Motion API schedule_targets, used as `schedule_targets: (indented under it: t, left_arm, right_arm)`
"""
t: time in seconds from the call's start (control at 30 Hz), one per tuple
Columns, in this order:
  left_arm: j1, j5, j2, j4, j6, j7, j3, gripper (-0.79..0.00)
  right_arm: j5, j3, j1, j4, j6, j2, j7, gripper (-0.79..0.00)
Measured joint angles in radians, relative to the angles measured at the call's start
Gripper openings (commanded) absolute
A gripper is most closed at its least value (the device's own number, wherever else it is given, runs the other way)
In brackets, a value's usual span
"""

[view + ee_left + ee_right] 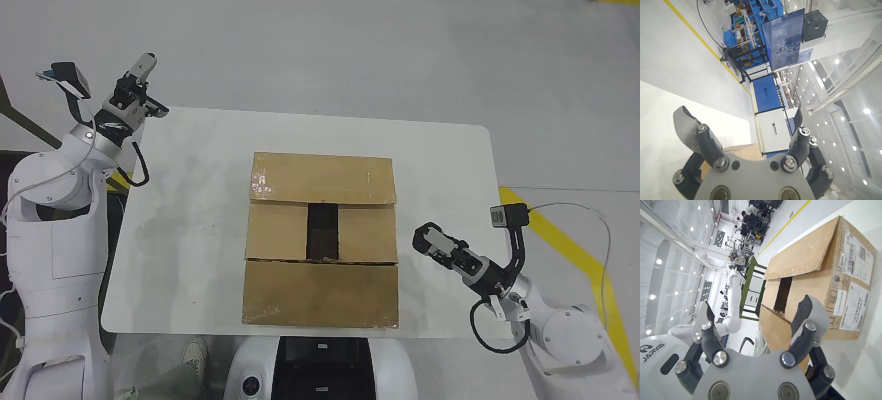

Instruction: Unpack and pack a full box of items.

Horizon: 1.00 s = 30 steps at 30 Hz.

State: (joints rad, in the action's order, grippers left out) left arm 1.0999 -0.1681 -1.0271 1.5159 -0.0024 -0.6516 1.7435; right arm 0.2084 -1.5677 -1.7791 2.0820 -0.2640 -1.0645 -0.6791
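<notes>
Top view: one cardboard box (pixel 320 240) sits at the middle of the one white table (pixel 180 200). Its two long flaps are folded in, and a single dark slot shows between the shorter flaps at the centre. Two arms are in sight. The left arm is bent up at the table's far left corner, and the left gripper (pixel 150 85) is over that corner, well apart from the box. The right arm lies low at the near right, with the right gripper (pixel 420 240) aimed at the box's right side, near it but not touching.

Left wrist view: the left gripper (pixel 742 111) has its two fingers spread wide with nothing between them. It is tilted towards the room beyond the table (pixel 677 106), and a corner of the box (pixel 745 151) shows past its base.

Right wrist view: the right gripper (pixel 755 306) also has two fingers released and wide apart, holding nothing. It faces the box (pixel 810 262), which rests on the table (pixel 866 351). Two large white labels (pixel 857 256) are stuck to the box's side.
</notes>
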Motion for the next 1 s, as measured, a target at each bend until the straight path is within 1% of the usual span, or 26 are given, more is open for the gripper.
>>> schedule_targets:
  t: [0.17, 0.3, 0.4, 0.5, 0.6, 0.77, 0.87, 1.0]
  left_arm:
    - [0.007, -0.026, -0.002, 0.003, 0.005, -0.008, -0.008, 0.0]
    - [0.013, -0.081, -0.002, -0.003, 0.009, -0.046, -0.018, 0.0]
    - [0.022, -0.132, 0.0, -0.002, -0.005, -0.127, -0.02, 0.0]
    - [0.044, -0.166, 0.005, 0.009, -0.054, -0.216, -0.011, 0.0]
    - [0.077, -0.178, 0.008, 0.027, -0.109, -0.269, -0.006, 0.0]
    - [0.139, -0.27, 0.01, 0.072, -0.183, -0.369, 0.003, 0.0]
    - [0.177, -0.333, 0.011, 0.111, -0.201, -0.433, 0.012, 0.0]
    - [0.215, -0.358, 0.016, 0.161, -0.187, -0.492, 0.019, 0.0]
  right_arm:
    - [0.0, 0.0, 0.0, 0.0, 0.0, 0.0, 0.0, 0.0]
    - [0.0, 0.0, 0.0, 0.0, 0.0, 0.0, 0.0, 0.0]
    - [0.0, 0.0, 0.0, 0.0, 0.0, 0.0, 0.0, 0.0]
    - [0.0, 0.0, 0.0, 0.0, 0.0, 0.0, 0.0, 0.0]
    - [0.0, 0.0, 0.0, 0.0, 0.0, 0.0, 0.0, 0.0]
    - [0.0, 0.0, 0.0, 0.0, 0.0, 0.0, 0.0, 0.0]
    - [0.0, 0.0, 0.0, 0.0, 0.0, 0.0, 0.0, 0.0]
    - [0.0, 0.0, 0.0, 0.0, 0.0, 0.0, 0.0, 0.0]
